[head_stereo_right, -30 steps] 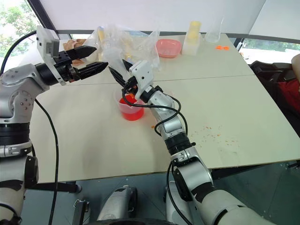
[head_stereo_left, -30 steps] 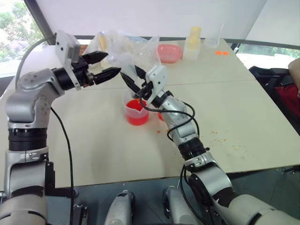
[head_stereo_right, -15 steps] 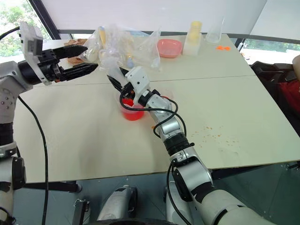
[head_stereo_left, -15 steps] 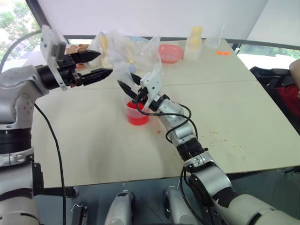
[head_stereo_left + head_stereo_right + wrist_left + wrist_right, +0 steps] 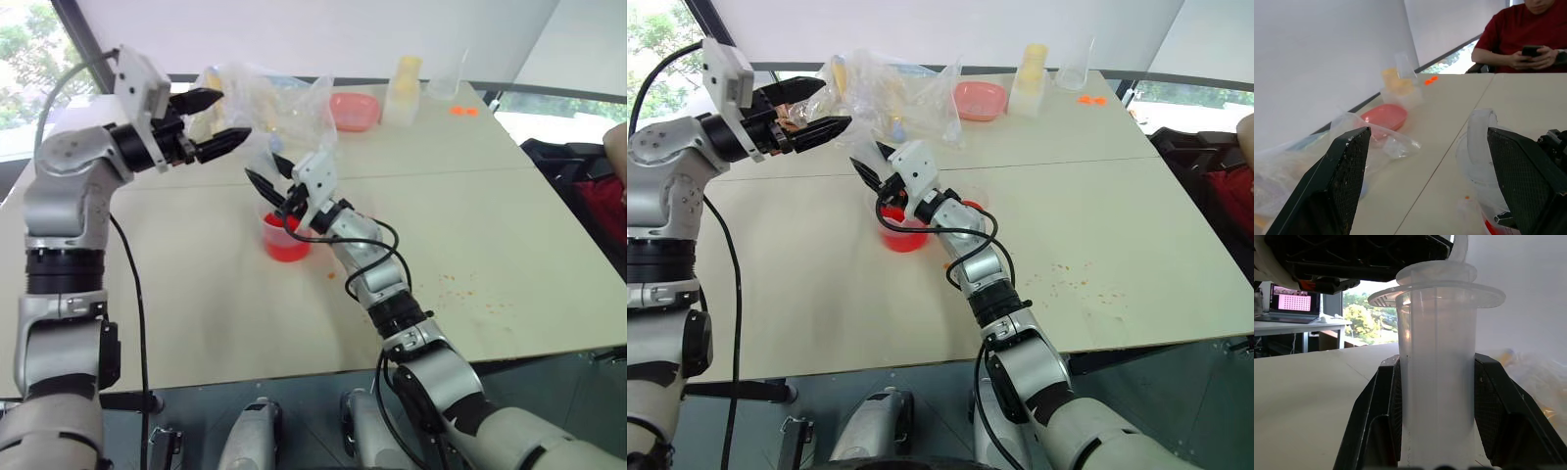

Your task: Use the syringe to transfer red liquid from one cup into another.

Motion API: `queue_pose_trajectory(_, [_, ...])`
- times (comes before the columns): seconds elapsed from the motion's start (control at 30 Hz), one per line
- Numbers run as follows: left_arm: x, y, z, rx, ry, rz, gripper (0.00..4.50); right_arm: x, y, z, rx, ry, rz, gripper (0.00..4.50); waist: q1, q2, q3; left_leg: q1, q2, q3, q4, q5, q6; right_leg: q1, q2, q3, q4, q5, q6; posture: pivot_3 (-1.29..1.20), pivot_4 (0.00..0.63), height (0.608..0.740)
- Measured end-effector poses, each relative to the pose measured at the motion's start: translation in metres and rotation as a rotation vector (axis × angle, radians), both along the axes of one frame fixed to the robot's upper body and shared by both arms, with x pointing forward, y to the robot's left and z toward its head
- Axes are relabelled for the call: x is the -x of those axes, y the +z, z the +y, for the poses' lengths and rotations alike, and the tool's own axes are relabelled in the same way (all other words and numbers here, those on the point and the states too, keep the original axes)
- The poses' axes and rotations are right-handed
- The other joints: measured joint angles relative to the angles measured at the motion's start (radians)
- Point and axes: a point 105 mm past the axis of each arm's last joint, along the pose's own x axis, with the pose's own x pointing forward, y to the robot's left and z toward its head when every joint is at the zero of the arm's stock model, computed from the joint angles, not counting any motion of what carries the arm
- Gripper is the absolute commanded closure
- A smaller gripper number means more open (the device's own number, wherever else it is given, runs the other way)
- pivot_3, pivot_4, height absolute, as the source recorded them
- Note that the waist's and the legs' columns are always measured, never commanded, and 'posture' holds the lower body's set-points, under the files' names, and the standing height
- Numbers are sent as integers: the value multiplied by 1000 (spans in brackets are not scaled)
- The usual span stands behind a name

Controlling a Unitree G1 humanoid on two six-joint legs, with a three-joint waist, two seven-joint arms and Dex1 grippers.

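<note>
Right gripper [image 5: 1436,431] clamped on the syringe [image 5: 1436,377] – jaws tight against its clear barrel, held upright over the cup [image 5: 286,238] of red liquid [image 5: 287,247] on the tabletop [image 5: 509,235]. Left gripper [image 5: 217,119] raised just above and beside – jaws spread wide, grasping nothing.

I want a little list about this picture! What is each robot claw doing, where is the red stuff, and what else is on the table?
right claw: shut on the syringe, holding it over the cup
left claw: open, empty, raised above the table near the plastic bags
red liquid: in the cup at the middle of the table
syringe: clear barrel upright between the claw's fingers
table: pale, with small orange specks on it
far end: pink bowl, crumpled plastic bags, yellow-filled container
person: seated at the table's edge, red shirt, holding a phone
</note>
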Motion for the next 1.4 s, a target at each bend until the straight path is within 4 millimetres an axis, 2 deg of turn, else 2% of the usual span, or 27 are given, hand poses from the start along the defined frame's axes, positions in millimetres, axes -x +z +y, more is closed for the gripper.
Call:
queue_pose_trajectory(0.13, [-10,0,-8,-59,31,-44,601,-1,-4,-2,-3,-18,24,3113,1,0,0,0,0,0,0,0,0,0,0,0,0,0,0,0,150,740])
queue_pose_trajectory(0.23, [-15,2,-15,-85,35,-79,1393,-4,-3,-6,-22,-44,40,3113,3,0,0,0,0,0,1,0,0,0,0,0,0,0,0,0,150,740])
queue_pose_trajectory(0.47, [-12,-2,-34,-92,-40,-80,4446,-3,0,-10,-77,-84,65,3113,0,0,0,0,0,0,0,0,0,0,0,0,0,0,0,0,150,740])
queue_pose_trajectory(0.83, [-10,-1,-31,-113,-50,-74,4479,2,-2,-7,-94,-75,82,3113,0,0,0,0,0,0,1,0,0,0,0,0,0,0,0,0,150,740])
queue_pose_trajectory(1.4, [-20,15,-29,-179,-48,-160,4479,4,-3,-8,-119,-87,93,3113,0,0,0,0,0,0,1,0,0,0,0,0,0,0,0,0,150,740])
